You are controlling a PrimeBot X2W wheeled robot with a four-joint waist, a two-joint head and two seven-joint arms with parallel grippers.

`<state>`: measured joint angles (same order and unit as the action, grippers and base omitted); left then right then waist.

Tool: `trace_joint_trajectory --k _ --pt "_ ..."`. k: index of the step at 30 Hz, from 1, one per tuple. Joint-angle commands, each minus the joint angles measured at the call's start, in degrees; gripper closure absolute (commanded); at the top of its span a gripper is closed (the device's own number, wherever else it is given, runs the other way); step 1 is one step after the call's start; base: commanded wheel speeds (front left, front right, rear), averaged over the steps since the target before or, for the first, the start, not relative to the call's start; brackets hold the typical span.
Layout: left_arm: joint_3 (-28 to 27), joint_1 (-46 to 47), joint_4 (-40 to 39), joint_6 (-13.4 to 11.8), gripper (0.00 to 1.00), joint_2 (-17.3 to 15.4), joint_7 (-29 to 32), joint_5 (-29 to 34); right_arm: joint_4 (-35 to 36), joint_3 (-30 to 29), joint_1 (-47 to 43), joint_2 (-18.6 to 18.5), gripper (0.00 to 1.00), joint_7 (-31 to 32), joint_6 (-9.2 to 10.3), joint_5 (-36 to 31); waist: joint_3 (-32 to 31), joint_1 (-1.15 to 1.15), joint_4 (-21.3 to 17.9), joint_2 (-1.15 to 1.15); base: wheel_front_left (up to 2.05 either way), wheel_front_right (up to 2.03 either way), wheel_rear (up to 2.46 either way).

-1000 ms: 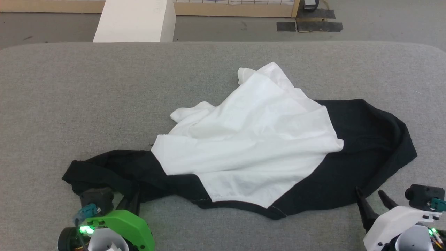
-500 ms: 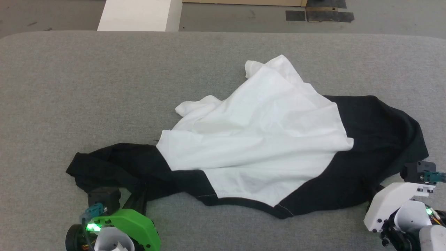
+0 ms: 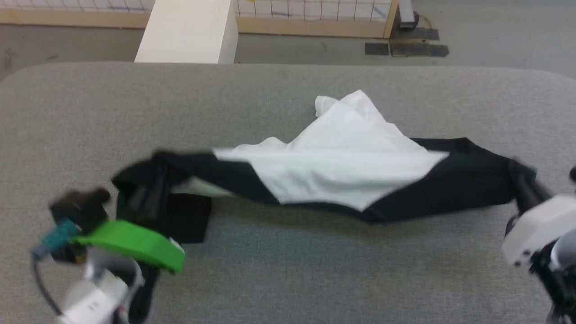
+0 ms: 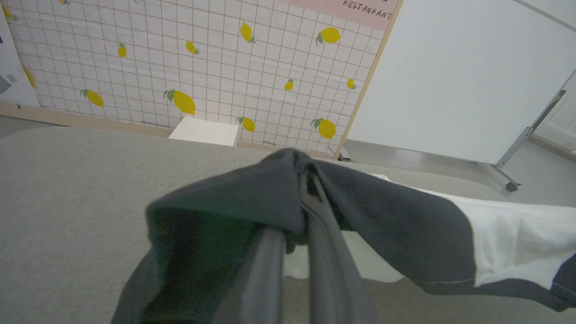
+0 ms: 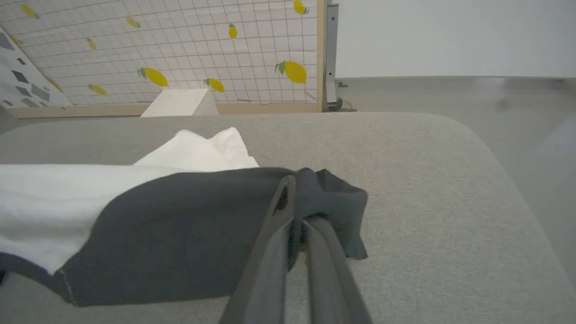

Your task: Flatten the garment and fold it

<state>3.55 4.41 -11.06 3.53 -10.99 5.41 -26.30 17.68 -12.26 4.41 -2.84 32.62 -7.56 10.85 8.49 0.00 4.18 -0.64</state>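
Spanning left-to-right, the garment (image 3: 342, 175) is pinched by left hand (image 4: 305, 180) and right hand (image 5: 294, 186).

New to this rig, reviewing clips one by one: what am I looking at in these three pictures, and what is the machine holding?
It is a robot with two arms, each ending in a two-fingered pincer. The wide picture comes from a camera on its head, looking down at a grey table. The other two come from cameras on its wrists, each looking along that arm's own pincer. On the table is the garment, a shirt with a white body and black sleeves. The left pincer is shut on the black fabric at one end and the right pincer on the black fabric at the other. The shirt stretches between them, near edge lifted, far white part on the table.
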Motion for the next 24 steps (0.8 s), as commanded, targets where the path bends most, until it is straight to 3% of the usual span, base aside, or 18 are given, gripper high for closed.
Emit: trace_joint_trajectory --k 1,4,9,18,24 --pt "-0.7 2.7 -1.7 0.4 1.0 -0.9 0.7 -1.2 2.3 0.5 2.5 0.0 1.0 1.4 0.08 -1.4 -0.7 0.0 -0.3 0.64 0.0 0.0 0.0" --pt "-1.4 7.2 -4.6 1.1 1.0 -2.6 3.7 -3.4 5.9 2.1 7.3 -0.1 1.0 5.4 0.08 -3.8 -0.6 0.0 -0.5 0.64 0.0 0.0 0.0" --pt "-2.3 17.5 -5.1 1.5 1.0 -4.3 8.3 -6.9 4.2 5.3 19.1 -5.2 1.0 10.4 0.08 -4.8 2.4 0.0 -0.9 0.64 0.0 0.0 0.0" --pt "-6.3 41.7 3.9 -0.5 1.0 -7.3 10.8 -8.7 -9.2 14.4 47.1 -15.6 1.0 13.3 0.08 -7.0 16.7 0.0 -1.6 0.64 0.0 0.0 0.0" --pt "-7.9 56.9 11.4 -2.5 1.0 -10.3 9.0 -5.7 -17.2 19.2 66.0 -16.8 1.0 9.4 0.08 -10.9 26.0 0.0 -2.6 0.64 0.0 0.0 0.0"
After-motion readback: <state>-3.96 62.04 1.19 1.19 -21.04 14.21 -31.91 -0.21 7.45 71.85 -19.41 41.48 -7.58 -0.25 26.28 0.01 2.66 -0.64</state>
